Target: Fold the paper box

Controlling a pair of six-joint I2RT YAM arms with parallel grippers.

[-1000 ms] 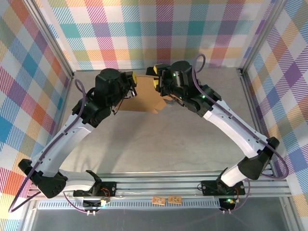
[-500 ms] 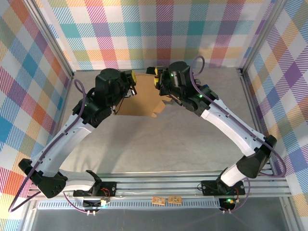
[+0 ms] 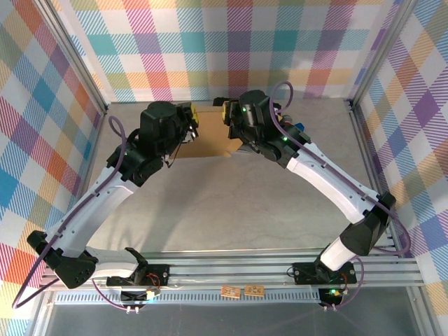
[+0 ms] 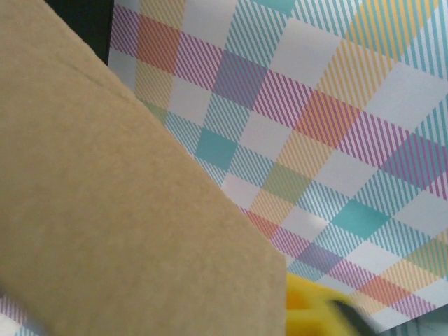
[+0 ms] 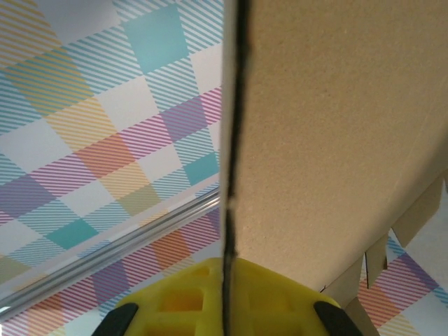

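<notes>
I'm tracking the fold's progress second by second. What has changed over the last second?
The right gripper swung slightly left, and its jaws closed on the edge of the paper box. The box's near edge drew back toward the far wall, so less cardboard shows from above; it seems tipped more upright. The left gripper stayed at the box's left side.

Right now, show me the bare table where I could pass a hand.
Widest bare stretch: the table between the left arm, the right arm and the near rail. A smaller one lies in the far right corner, beyond the right arm. Far centre is crowded: both arms meet over the paper box.
</notes>
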